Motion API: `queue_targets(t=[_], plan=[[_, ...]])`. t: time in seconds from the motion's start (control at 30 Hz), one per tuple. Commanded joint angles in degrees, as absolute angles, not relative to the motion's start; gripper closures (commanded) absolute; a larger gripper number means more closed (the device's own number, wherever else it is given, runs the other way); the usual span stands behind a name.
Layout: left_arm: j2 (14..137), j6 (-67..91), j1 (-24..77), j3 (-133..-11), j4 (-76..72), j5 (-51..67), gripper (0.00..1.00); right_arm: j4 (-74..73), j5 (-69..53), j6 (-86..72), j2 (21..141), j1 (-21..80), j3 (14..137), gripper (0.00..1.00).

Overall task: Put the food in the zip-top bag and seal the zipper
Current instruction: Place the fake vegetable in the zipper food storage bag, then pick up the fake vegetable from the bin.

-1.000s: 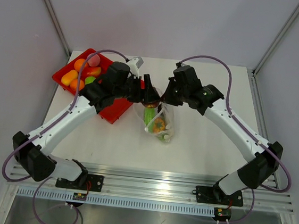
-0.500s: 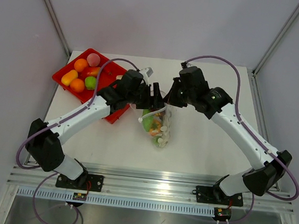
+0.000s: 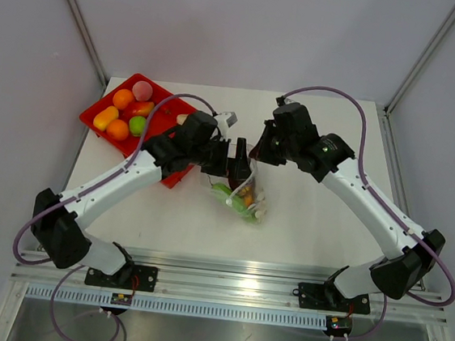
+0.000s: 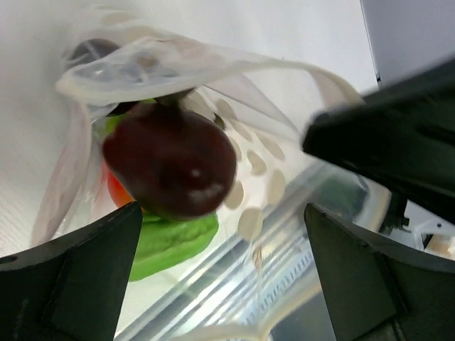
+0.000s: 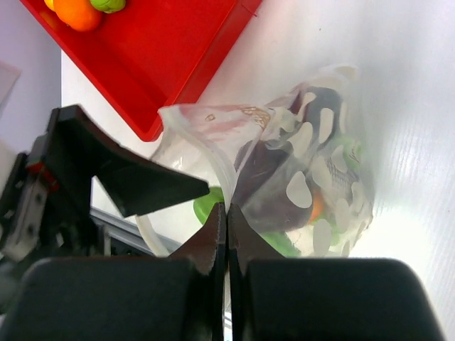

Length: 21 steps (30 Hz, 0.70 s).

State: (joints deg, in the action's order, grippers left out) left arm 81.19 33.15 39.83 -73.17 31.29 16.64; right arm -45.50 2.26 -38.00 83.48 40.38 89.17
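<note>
Purple fruit (image 4: 170,167) sits in the mouth of the zip-top bag (image 5: 313,177), dead ahead of my left gripper (image 3: 233,160) — jaws spread, holding nothing; right gripper (image 5: 226,217), opposite, pinches the bag's rim.

The zip-top bag (image 5: 313,163) is thin, clear, crinkled plastic film with matt whitish marks. The dark purple toy (image 4: 170,160) is smooth and glossy; the green toy (image 4: 178,241) looks smooth but duller. The red tray (image 5: 163,50) is smooth plastic and the bench (image 3: 312,220) matt white.
</note>
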Motion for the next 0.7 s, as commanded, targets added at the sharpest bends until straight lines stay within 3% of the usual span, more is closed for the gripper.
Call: queue_targets(t=[0.0,0.17,0.2,0.27,0.3,0.43,0.57,0.67], plan=[[75.94,28.22,40.25,-76.99,34.45,18.99,0.03,-41.66,2.11,-39.02,82.09,40.87,89.56,1.00],[72.86,24.27,39.38,-80.24,39.19,16.17,0.25,-41.92,2.46,-39.11,81.91,40.78,89.03,1.00],[72.51,23.74,38.42,-80.59,39.72,16.08,0.35,-41.84,2.63,-39.02,82.00,40.78,89.12,1.00],[72.42,22.60,37.36,-81.03,40.95,16.08,0.44,-41.92,2.64,-38.94,81.83,40.70,89.12,1.00],[72.51,22.15,36.05,-81.04,41.22,16.08,0.62,-41.92,2.64,-38.94,81.83,40.87,89.03,1.00],[72.69,20.66,31.65,-80.51,41.22,15.82,0.96,-42.01,2.72,-38.76,81.74,40.78,89.21,1.00],[74.44,19.34,24.89,-79.89,39.91,10.30,0.93,-42.28,3.34,-38.23,81.74,40.78,89.30,1.00],[78.56,21.44,17.25,-80.24,37.97,9.75,0.62,-42.36,3.25,-37.80,82.00,40.78,89.56,1.00]])
